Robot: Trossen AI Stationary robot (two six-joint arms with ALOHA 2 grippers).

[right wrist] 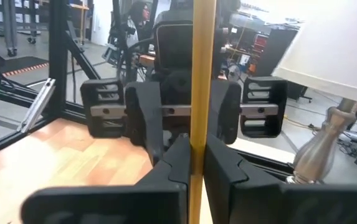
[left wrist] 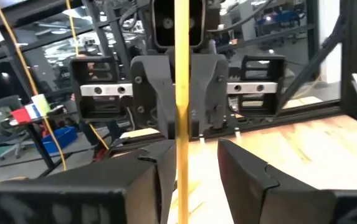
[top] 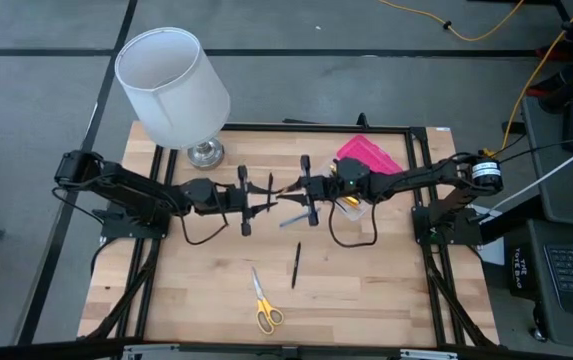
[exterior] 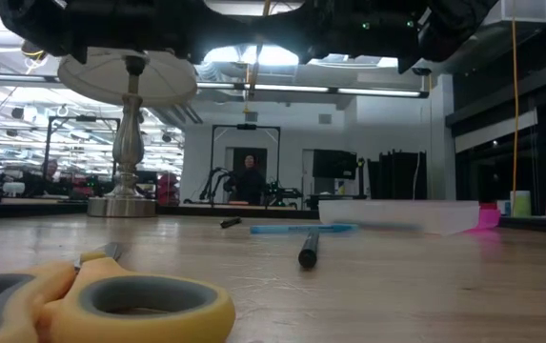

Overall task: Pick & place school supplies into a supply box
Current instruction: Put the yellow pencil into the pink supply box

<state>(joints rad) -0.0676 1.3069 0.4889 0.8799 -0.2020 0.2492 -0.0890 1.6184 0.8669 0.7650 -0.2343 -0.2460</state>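
Thin yellow pencil (right wrist: pixel 202 93) stands upright between facing claws: right claw (right wrist: pixel 190 158) pinches it, left claw (left wrist: pixel 187 165) spread beside it.

Right tool (right wrist: pixel 194 163) clamped on yellow pencil (right wrist: pixel 202 74); left tool (right wrist: pixel 184 109) opposite.

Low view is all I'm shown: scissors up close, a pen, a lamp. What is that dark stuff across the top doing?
Observer: Those are both arms, meeting in the air above mid-table. The right gripper is shut on a yellow pencil.
Operator: And the other one?
Observer: The left gripper faces it, fingers open on either side of the same pencil.
Operator: Where does the pencil go?
Observer: The supply box, with its pink lid, lies beside the right arm, toward the table's far right corner.
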